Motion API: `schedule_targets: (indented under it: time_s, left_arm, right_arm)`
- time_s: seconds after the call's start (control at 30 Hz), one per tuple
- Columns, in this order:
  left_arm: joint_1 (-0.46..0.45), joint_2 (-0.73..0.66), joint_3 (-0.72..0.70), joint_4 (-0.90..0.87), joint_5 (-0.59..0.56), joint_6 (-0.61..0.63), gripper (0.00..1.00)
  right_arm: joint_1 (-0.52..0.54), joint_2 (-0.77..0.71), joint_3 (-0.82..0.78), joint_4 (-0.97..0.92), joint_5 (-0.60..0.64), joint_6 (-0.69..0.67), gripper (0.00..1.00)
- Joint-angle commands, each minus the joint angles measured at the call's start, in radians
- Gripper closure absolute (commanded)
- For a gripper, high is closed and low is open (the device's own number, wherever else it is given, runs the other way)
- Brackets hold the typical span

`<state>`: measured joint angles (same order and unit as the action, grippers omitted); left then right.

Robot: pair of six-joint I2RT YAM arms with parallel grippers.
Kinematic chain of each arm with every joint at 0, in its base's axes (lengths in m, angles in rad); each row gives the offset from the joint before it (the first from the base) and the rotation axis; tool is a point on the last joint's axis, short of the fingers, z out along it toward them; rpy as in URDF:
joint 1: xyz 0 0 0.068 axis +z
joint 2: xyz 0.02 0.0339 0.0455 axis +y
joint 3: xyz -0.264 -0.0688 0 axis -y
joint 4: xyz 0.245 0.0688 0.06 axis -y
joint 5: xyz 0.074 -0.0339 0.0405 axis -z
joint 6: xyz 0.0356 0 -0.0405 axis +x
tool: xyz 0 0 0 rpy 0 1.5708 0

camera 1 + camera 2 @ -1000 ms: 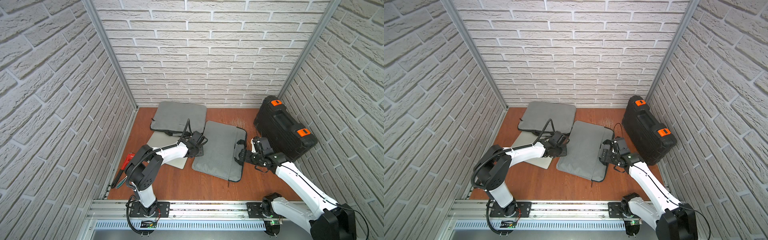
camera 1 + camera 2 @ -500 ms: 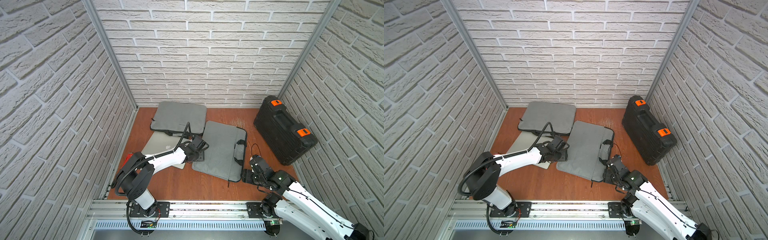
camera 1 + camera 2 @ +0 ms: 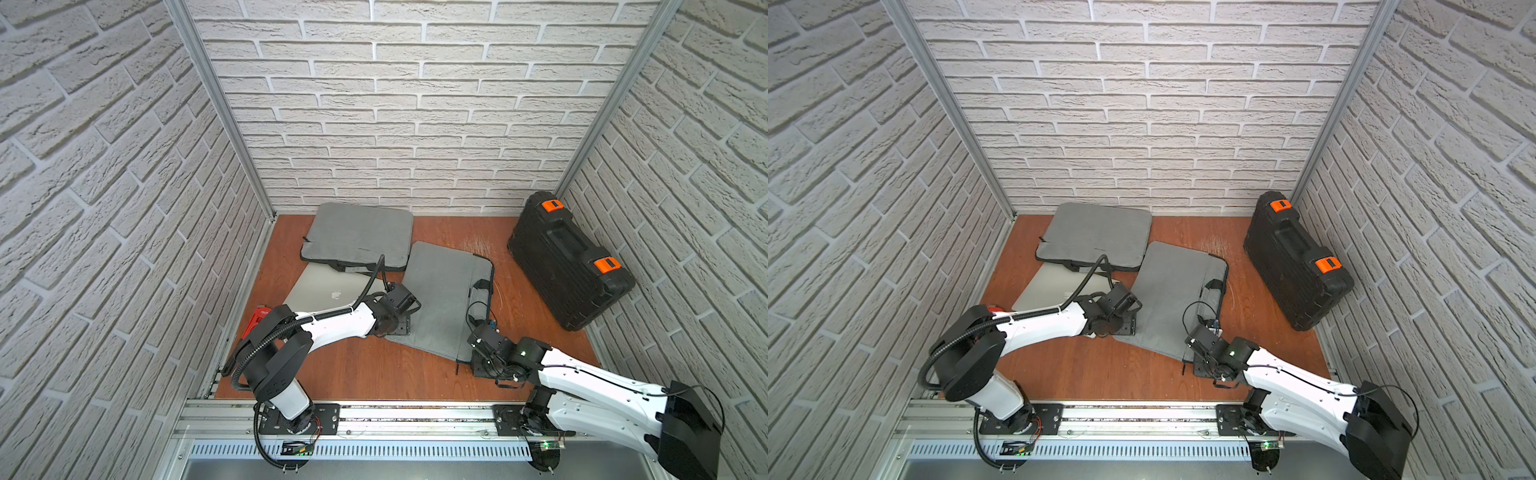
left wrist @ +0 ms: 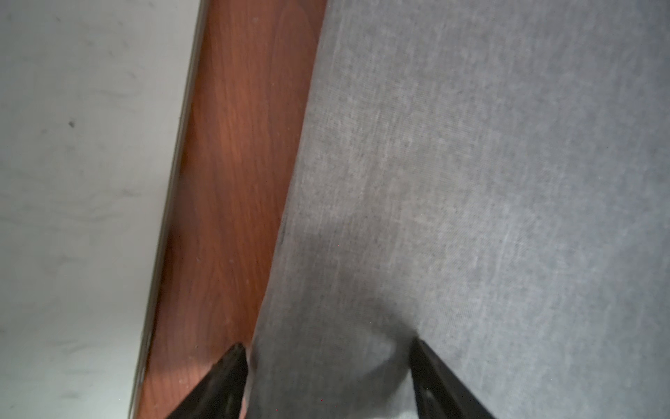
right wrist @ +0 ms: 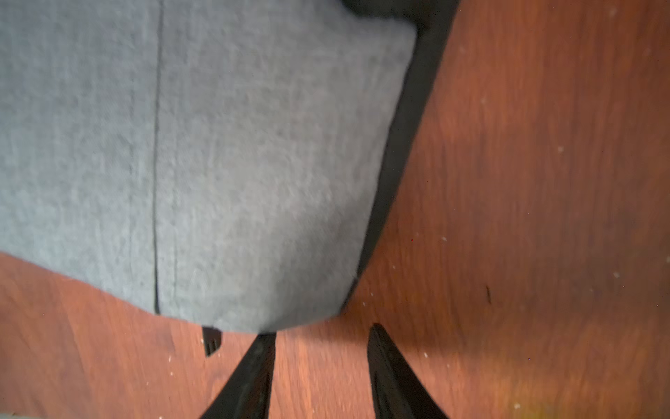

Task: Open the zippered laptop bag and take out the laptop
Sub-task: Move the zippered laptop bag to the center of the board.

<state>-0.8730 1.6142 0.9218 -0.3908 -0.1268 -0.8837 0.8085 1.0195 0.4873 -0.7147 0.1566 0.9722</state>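
The grey zippered laptop bag (image 3: pixel 444 286) (image 3: pixel 1177 286) lies flat mid-table, its black handle on its right edge. A silver laptop (image 3: pixel 328 286) (image 3: pixel 1054 286) lies bare on the wood left of it, its far edge under another grey bag. My left gripper (image 3: pixel 397 330) (image 4: pixel 330 362) is open, straddling the bag's left edge with grey fabric (image 4: pixel 471 181) between the fingers. The laptop's lid (image 4: pixel 72 181) shows beside it. My right gripper (image 3: pixel 478 368) (image 5: pixel 321 348) is open over bare wood just off the bag's front right corner (image 5: pixel 253 217), near a zipper pull (image 5: pixel 211 341).
A second grey bag (image 3: pixel 357 235) lies at the back left. A black hard case (image 3: pixel 569 262) with orange latches stands at the back right. A red object (image 3: pixel 257 318) sits by the left wall. Brick walls enclose three sides.
My right arm drew back from the bag's handle to its front right corner, and its jaws narrowed. My left gripper slid toward the front along the bag's left edge and opened wider.
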Motion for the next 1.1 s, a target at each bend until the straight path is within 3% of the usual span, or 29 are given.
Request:
schedule_targets:
  time_s: [0.0, 0.27, 0.47, 0.83, 1.07]
  left_arm:
    - [0.0, 0.065, -0.003, 0.04, -0.023, 0.006, 0.32]
    - [0.066, 0.127, 0.026, 0.109, -0.028, 0.024, 0.44]
    - [0.089, 0.12, 0.042, 0.116, -0.052, 0.025, 0.46]
    - [0.088, 0.15, 0.048, 0.163, -0.018, -0.004, 0.5]
    - [0.084, 0.131, 0.038, 0.177, -0.021, -0.022, 0.47]
  right_arm:
    - [0.006, 0.071, 0.067, 0.084, 0.09, -0.031, 0.57]
    - [-0.041, 0.266, 0.18, 0.183, 0.14, -0.172, 0.61]
    - [-0.14, 0.316, 0.214, 0.298, 0.036, -0.297, 0.6]
    - [-0.356, 0.405, 0.3, 0.36, -0.152, -0.529, 0.46]
    - [-0.404, 0.374, 0.332, 0.28, -0.153, -0.579, 0.36]
